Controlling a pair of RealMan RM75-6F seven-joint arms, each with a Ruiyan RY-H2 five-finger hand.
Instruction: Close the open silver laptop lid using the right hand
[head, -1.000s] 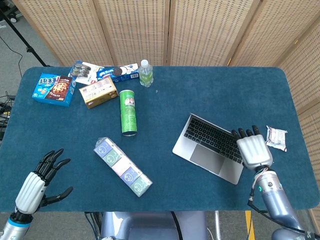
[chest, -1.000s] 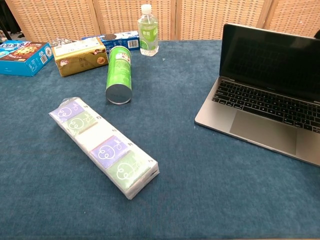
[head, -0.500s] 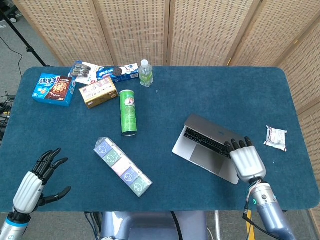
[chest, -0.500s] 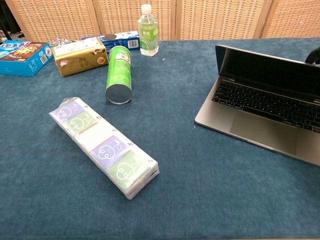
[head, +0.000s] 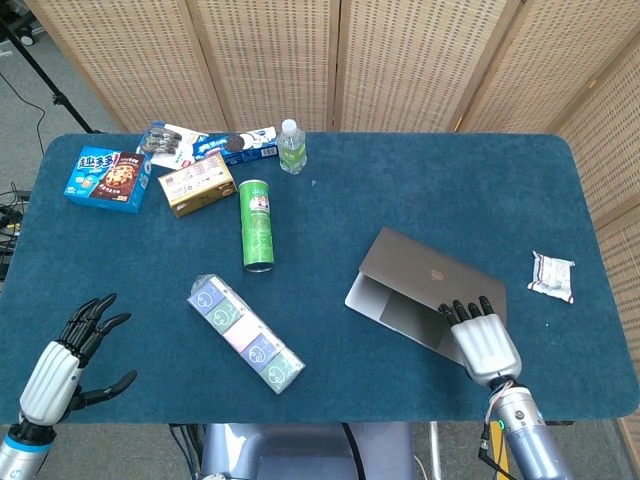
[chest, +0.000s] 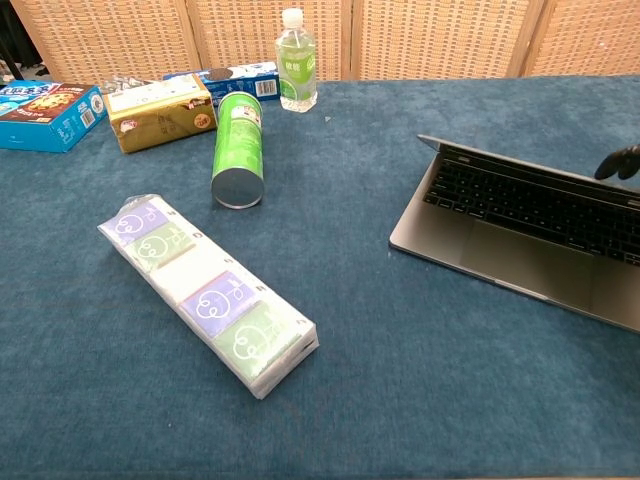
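The silver laptop (head: 425, 280) lies right of the table's middle, its lid folded low over the keyboard with a wide gap left at the front. In the chest view the laptop (chest: 520, 215) shows the keys under the lowered lid edge. My right hand (head: 482, 336) lies flat on the lid's near right corner, fingers stretched forward, holding nothing. Its dark fingertips (chest: 620, 160) peek over the lid edge in the chest view. My left hand (head: 65, 357) hovers at the table's near left corner, fingers spread and empty.
A green crisp can (head: 256, 224) lies on its side mid-table. A wrapped row of tissue packs (head: 245, 333) sits near the front. Snack boxes (head: 107, 179) and a small bottle (head: 291, 146) crowd the far left. A white packet (head: 553, 276) lies by the right edge.
The laptop lid has swung down from upright to partly closed. My right hand has followed it toward me and down. My left hand stayed almost still.
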